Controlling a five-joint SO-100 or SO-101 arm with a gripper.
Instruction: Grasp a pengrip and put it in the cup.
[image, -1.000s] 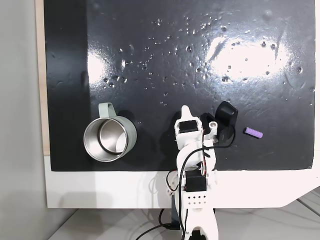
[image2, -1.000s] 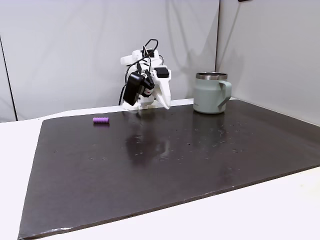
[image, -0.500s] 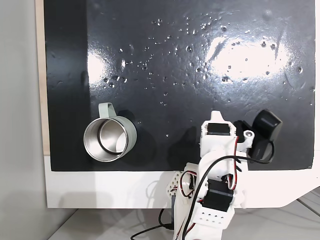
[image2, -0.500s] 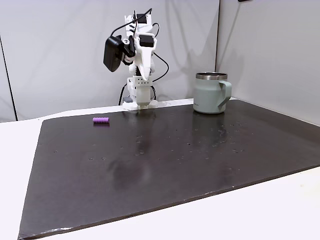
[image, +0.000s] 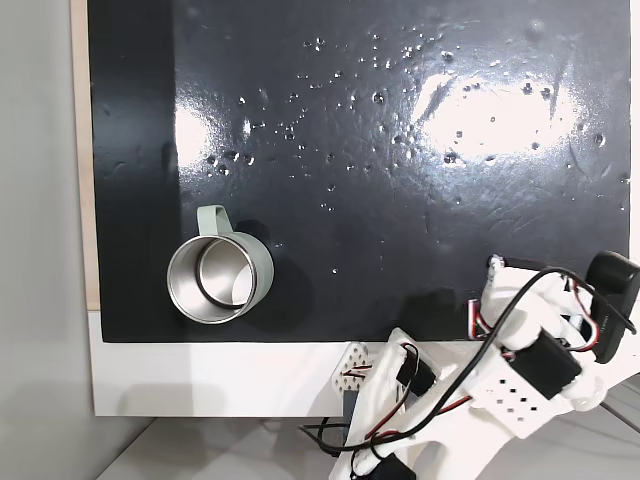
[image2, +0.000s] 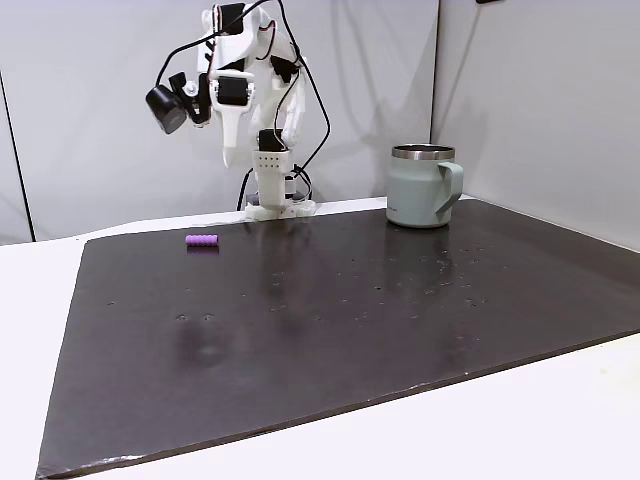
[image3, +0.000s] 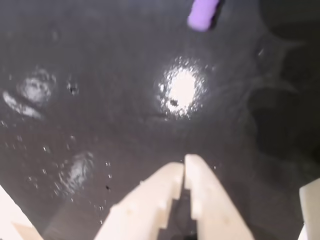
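Black, glossy matting (image2: 350, 330) covers the table, spotted with small droplets and bright patches of reflected light. On it, in a fixed view from the side, the pengrip (image2: 202, 240) lies flat near the mat's back-left area, alone and untouched; the wrist view catches the same purple piece (image3: 202, 13) at its top edge, partly cut off by the frame. The cup (image2: 424, 186) stands upright near the back right of the mat in that side view, well apart from the pengrip, with its handle pointing right. From above, in a fixed view, the cup (image: 218, 277) shows a shiny steel inside with nothing visible in it and its handle pointing up the picture.

White and raised high, the arm lifts the gripper (image2: 229, 158) above the mat, fingers pointing down, well clear of the pengrip below and to its left. In the wrist view the gripper (image3: 184, 168) has its two pale fingertips meeting with nothing between them, though the picture is somewhat blurred. A black camera (image2: 166, 108) hangs off the wrist.
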